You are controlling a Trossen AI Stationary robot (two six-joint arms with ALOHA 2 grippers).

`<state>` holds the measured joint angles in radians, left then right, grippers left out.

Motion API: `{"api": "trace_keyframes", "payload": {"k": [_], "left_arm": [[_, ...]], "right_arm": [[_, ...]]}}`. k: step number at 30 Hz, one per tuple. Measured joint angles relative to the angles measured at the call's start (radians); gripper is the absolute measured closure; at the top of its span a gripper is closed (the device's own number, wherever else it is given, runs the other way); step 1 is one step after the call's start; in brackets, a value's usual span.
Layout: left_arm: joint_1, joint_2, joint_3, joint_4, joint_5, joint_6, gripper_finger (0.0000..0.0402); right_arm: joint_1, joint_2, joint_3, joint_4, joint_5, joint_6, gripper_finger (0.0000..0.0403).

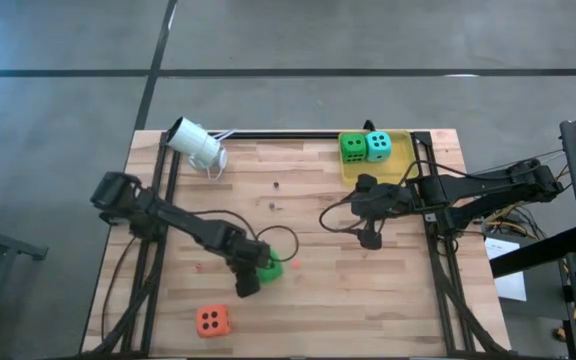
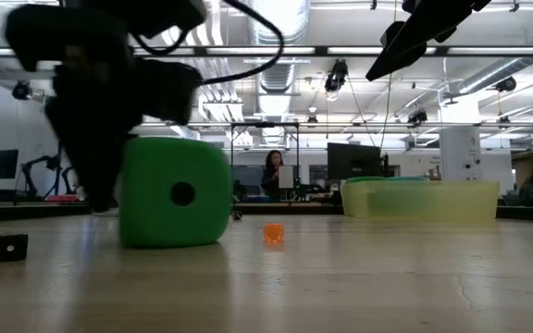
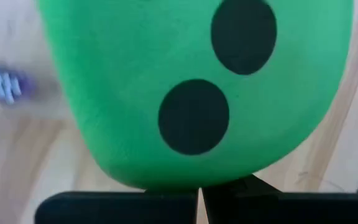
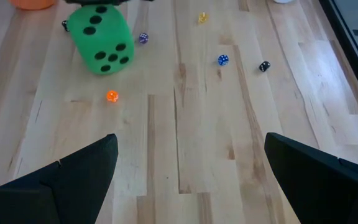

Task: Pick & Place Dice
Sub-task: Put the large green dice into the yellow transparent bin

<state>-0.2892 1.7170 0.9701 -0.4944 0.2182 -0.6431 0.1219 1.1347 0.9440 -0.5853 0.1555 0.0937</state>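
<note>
Green die point(image 1: 269, 268) sits on the wooden bench point(image 1: 308, 290), left claw point(image 1: 249, 280) reaching low against it, jaws shut. Right claw point(image 1: 370, 238), spread apart, hovers beside the yellow tray point(image 1: 404, 150).

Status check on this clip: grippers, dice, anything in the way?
Left gripper at green die on table. Right gripper open, hovering mid-table. Green and teal dice in yellow tray; orange die waits. Tiny dice scattered.

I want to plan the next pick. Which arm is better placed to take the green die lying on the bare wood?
The left arm. Its end effector is already at that green die, which fills the left wrist view. The right end effector hangs open, well apart from it, near the yellow tray.
</note>
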Motion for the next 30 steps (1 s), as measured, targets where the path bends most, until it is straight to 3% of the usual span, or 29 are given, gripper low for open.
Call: {"api": "trace_keyframes", "payload": {"k": [7, 14, 21, 24, 30], "left_arm": [[0.054, 0.036, 0.1, -0.003, -0.19, 0.078, 0.039], [0.108, 0.036, 0.124, 0.001, -0.368, 0.097, 0.039], [0.073, -0.034, 0.126, -0.113, -0.363, 0.112, 0.039], [0.016, -0.062, 0.125, -0.115, -0.284, 0.132, 0.039], [-0.062, -0.059, 0.121, 0.036, -0.21, 0.221, 0.039]], "right_arm": [[0.0, 0.0, 0.0, -0.001, 0.0, 0.005, 0.0003], [0.0, 0.0, 0.0, -0.001, 0.0, 0.004, 0.0003], [0.0, 0.0, 0.0, -0.001, 0.0, 0.004, 0.0003], [0.0, 0.0, 0.0, -0.001, 0.0, 0.004, 0.0003], [0.0, 0.0, 0.0, -0.001, 0.0, 0.004, 0.0003]]}}
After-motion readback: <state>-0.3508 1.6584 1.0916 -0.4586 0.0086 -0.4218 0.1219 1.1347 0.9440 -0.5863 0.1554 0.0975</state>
